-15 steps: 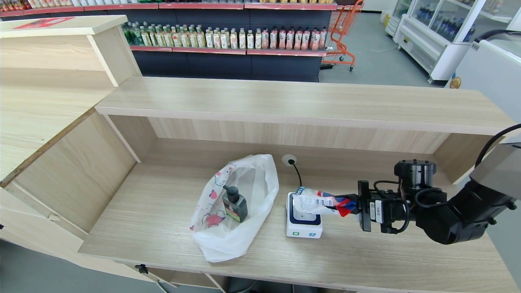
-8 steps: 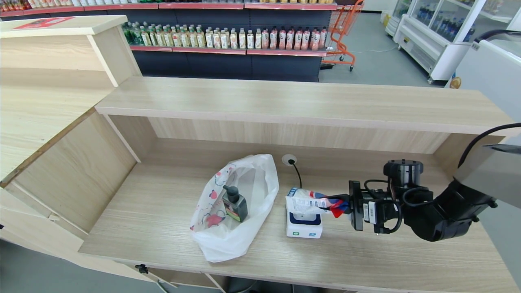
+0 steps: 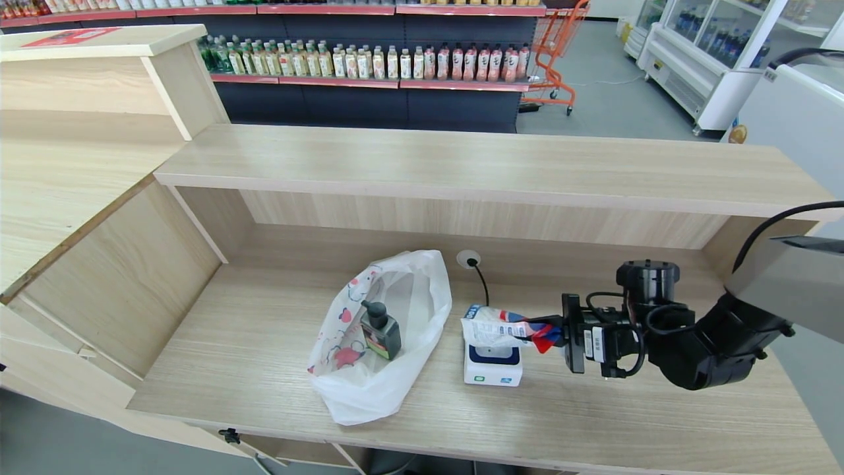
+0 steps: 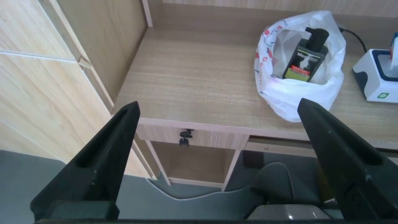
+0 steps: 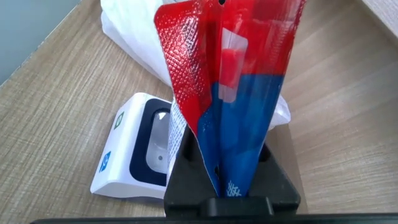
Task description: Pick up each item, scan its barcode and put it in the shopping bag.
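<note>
Right arm: glossy black rounded joint housings, a grey flat-sided upper link and a black cylindrical motor cap on top. Thin black cables loop around the wrist, and a thicker one arcs off the grey link. The flat black wrist plate carries white stickers (print too small to read). Right gripper: black. Left gripper: two matte black wedge fingers with bevelled edges.

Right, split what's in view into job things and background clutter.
Job: snack packet, held by the right gripper over the scanner; shopping bag holding a pump bottle.
Lying about: drink bottles on the shelf, orange trolley, display fridges.
</note>
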Available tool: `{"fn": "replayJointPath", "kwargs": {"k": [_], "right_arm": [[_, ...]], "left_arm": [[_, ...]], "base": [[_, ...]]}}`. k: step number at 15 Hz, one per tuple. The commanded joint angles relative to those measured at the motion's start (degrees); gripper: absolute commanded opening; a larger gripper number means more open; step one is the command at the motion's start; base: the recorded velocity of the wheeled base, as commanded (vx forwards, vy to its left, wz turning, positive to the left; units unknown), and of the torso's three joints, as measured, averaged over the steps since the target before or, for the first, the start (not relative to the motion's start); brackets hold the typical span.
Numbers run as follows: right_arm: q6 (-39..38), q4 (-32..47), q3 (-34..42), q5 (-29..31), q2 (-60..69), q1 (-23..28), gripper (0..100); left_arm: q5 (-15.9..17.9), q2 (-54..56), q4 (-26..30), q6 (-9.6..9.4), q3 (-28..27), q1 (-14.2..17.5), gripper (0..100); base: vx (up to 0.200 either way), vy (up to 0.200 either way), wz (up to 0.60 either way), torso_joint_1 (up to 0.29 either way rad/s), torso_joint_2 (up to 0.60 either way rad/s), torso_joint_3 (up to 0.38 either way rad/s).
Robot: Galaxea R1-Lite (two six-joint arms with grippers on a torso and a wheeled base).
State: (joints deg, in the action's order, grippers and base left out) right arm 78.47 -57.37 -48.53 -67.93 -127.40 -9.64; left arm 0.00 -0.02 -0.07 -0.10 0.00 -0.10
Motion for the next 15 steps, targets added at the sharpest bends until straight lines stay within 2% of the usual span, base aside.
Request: {"fn": "replayJointPath", "kwargs": {"k": [1, 12, 15], "right_arm": [[-0.1, 0.0, -0.1, 0.0, 0.0, -0.1, 0], [-0.3, 0.0, -0.3, 0.0, 0.0, 0.0, 0], [-0.3, 0.1, 2.6, -1.0, 2.7, 1.4, 0]], "left_arm": [[0.0, 0.0, 0.0, 0.01, 0.0, -0.1, 100], [0.0, 0.0, 0.0, 0.01, 0.0, -0.1, 100], [0.0, 0.0, 0.0, 0.01, 0.0, -0.1, 100]], "base": [[0.000, 0.000, 0.00, 0.000, 0.00, 0.000], [0.000, 0.000, 0.00, 0.000, 0.00, 0.000], [0.000, 0.000, 0.00, 0.000, 0.00, 0.000]]}}
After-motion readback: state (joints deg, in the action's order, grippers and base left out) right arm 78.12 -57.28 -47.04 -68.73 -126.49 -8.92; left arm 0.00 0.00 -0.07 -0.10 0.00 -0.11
